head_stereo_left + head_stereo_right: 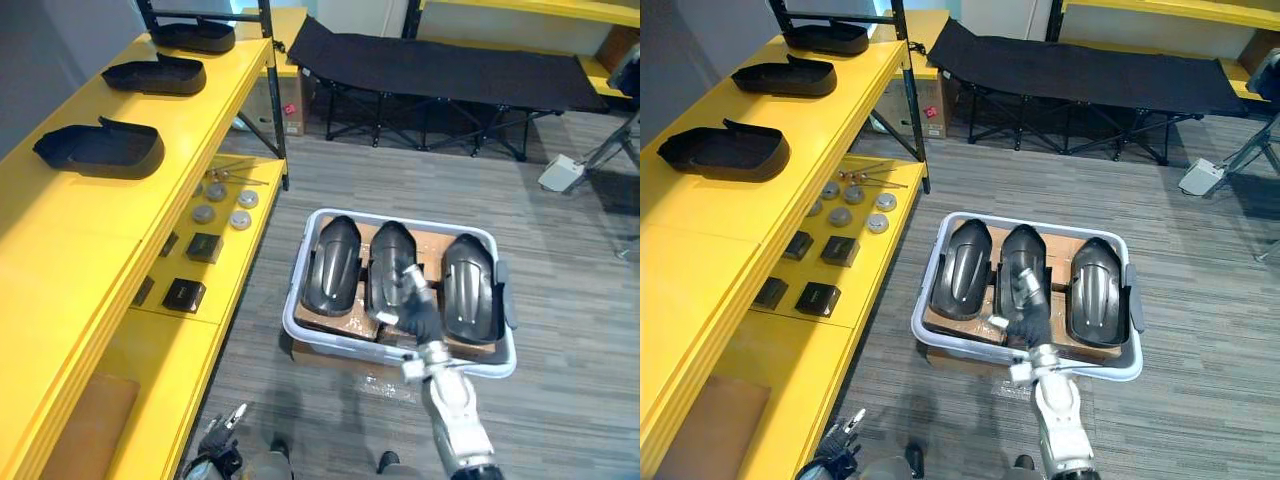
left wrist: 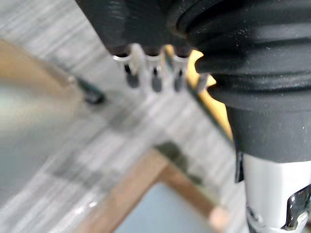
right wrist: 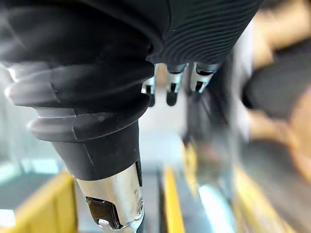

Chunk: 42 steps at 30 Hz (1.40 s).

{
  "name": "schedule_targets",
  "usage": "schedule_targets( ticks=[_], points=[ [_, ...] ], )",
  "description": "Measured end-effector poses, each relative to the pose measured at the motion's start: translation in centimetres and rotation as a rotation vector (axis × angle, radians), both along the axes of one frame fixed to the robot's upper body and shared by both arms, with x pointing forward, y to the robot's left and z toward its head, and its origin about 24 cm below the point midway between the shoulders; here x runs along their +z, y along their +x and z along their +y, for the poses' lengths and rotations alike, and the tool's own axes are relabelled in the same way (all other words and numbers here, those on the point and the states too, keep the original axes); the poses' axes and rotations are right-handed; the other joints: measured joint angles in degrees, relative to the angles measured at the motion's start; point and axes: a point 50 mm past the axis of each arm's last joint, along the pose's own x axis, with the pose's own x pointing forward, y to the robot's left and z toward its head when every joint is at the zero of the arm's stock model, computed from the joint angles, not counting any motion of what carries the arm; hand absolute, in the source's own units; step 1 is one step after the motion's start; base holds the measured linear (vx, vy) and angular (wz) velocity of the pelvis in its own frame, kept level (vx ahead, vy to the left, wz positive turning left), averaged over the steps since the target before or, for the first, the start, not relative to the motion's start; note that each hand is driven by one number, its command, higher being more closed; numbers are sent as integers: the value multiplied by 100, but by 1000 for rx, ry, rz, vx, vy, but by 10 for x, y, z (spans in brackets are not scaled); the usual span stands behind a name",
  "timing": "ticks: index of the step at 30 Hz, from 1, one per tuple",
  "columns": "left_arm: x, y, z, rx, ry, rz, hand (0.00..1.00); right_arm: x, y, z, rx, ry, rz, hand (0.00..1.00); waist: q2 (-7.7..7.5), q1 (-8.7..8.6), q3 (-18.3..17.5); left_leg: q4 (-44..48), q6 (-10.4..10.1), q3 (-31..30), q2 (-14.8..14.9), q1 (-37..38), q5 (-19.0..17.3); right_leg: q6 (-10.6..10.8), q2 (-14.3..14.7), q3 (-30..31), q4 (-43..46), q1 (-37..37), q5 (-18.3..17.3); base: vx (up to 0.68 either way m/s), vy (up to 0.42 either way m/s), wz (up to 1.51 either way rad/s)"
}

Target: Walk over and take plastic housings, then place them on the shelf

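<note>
The right hand (image 1: 412,305) is hovering at the middle housing (image 1: 392,245), open and not gripping; tight-packed neighbours (image 1: 333,262) could be snagging any lift.

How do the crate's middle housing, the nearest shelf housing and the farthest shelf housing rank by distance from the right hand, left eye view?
1. middle housing, in the crate, under the right hand.
2. nearest shelf housing, on the yellow shelf, to its left.
3. farthest shelf housing, at that shelf's far end.
</note>
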Motion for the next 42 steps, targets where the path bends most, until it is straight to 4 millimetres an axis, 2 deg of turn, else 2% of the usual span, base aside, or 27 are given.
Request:
schedule_targets(
  ticks=[2, 3, 5, 8, 11, 13, 15, 19, 22, 23, 25, 26, 28, 30, 37, 40, 42],
  points=[
    [-2, -8, -1, -10, -4, 28, 0, 4, 1, -33, -163, -35, 19, 0, 0, -18, 0, -9, 0, 90, 9, 74, 0, -3, -1, 53, 42, 0, 11, -38, 19, -17],
    [-3, -9, -2, -14, -3, 32, 0, 5, 0, -41, -202, -41, 27, 0, 0, -15, 0, -5, 0, 124, 13, 81, 0, -4, 0, 82, 49, -10, 17, -76, 21, -24],
    [-3, -10, -2, -48, 10, 49, 0, 7, 3, -72, -341, -21, 60, 0, 7, -26, 25, 4, 0, 157, 28, 48, 0, -38, 18, 146, 50, -106, 87, -98, 10, -21],
    [-3, -9, 1, -62, 26, 49, 0, -2, 3, -102, -456, 39, 133, 0, -41, -63, 81, 53, 43, 130, 21, -120, 26, -35, 4, 142, 91, -271, 97, -143, -9, -2],
    [2, 0, 9, -86, 63, 17, 0, 0, 8, -121, -526, 87, 144, 0, -87, -93, 361, 410, 40, 14, 67, -614, -78, -59, 17, 119, 138, -548, 76, -190, -33, 8],
    [7, 14, 11, -94, 75, -36, 0, 10, 16, -134, -557, 114, 121, 0, -74, -81, 695, 651, 46, -94, 111, -942, -81, -139, 23, 81, 246, -788, 8, -221, -7, 15],
    [12, 22, 13, -102, 84, -76, 0, 19, 26, -144, -571, 124, 105, 0, -59, -82, 921, 736, 60, -188, 112, -1173, 5, -120, 24, 14, 319, -961, 15, -180, -17, 16],
    [17, 31, 21, -106, 117, -115, 0, 27, 35, -160, -609, 141, 107, 0, -114, -43, 1118, 880, 81, -335, 97, -1551, 60, -116, 26, -72, 331, -1190, 133, -53, 2, 17],
    [21, 42, 20, -118, 117, -146, 0, 46, 47, -178, -640, 155, 86, 0, -98, 7, 1302, 1125, 153, -417, 82, -1891, 50, -115, 47, -142, 329, -1372, 234, 0, 24, 16],
    [23, 48, 18, -137, 119, -163, 0, 57, 52, -189, -670, 153, 88, 0, -35, 32, 1364, 1236, 173, -486, 69, -2096, 40, -128, 44, -188, 331, -1491, 275, 11, 38, 18],
    [25, 53, 15, -149, 115, -177, 0, 70, 60, -195, -692, 161, 86, 0, 31, 98, 1438, 1276, 189, -499, 51, -2205, 43, -126, 32, -190, 332, -1571, 310, 9, 37, 11],
    [26, 57, 11, -155, 102, -191, 0, 87, 69, -200, -704, 154, 84, 0, 155, 114, 1509, 1367, 207, -569, 6, -2342, 34, -118, 14, -208, 355, -1655, 316, -4, 34, 10],
    [27, 61, 7, -168, 102, -210, 0, 102, 74, -204, -721, 135, 75, 0, 277, 138, 1574, 1409, 220, -626, -30, -2447, 27, -111, -3, -217, 387, -1734, 321, -16, 35, 13],
    [29, 66, 1, -189, 93, -223, 0, 120, 80, -209, -761, 123, 87, 0, 463, 205, 1674, 1440, 264, -691, -65, -2643, 50, -107, -24, -303, 449, -1906, 323, -32, 18, 14],
    [21, 61, -11, -182, 37, -186, 0, 140, 80, -225, -834, 74, 201, 0, 875, 308, 1873, 1415, 341, -773, -140, -2958, 143, -179, -139, -379, 802, -2348, 255, -22, 12, 7],
    [21, 61, -18, -191, 17, -191, 0, 149, 75, -234, -866, 50, 224, 0, 1012, 363, 1935, 1393, 360, -784, -225, -3049, 193, -159, -242, -397, 1031, -2530, 132, -12, 20, 8],
    [21, 61, -19, -202, 14, -192, 0, 147, 75, -234, -883, 56, 263, 0, 1028, 390, 1934, 1301, 359, -785, -258, -3055, 256, -123, -310, -400, 1152, -2627, 49, -13, 5, 8]
  ],
)
